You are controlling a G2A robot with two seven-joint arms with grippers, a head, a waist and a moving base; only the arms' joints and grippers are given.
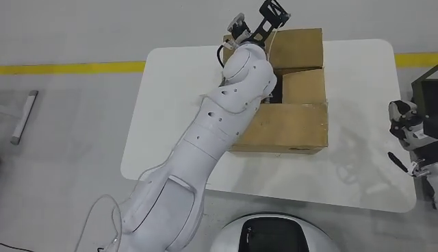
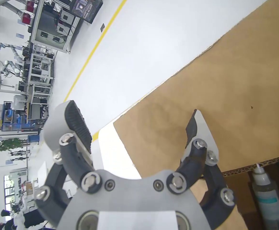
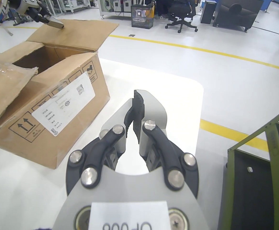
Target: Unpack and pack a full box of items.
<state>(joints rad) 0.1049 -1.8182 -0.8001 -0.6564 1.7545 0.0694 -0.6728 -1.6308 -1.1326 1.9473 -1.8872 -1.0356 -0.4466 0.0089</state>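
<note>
At bench centre: box standing, flaps open, a bottle inside. Left tool spread wide and empty, above a corner of the far flap. Right tool clenched on nothing, near the bench's right edge, well apart from the box.

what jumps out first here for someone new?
The open cardboard box in the middle of the table, with the left arm stretched across it. The left tool is open at the edge of the far flap, and a bottle stands inside the box. The right tool is shut, near the table's right edge.
</note>
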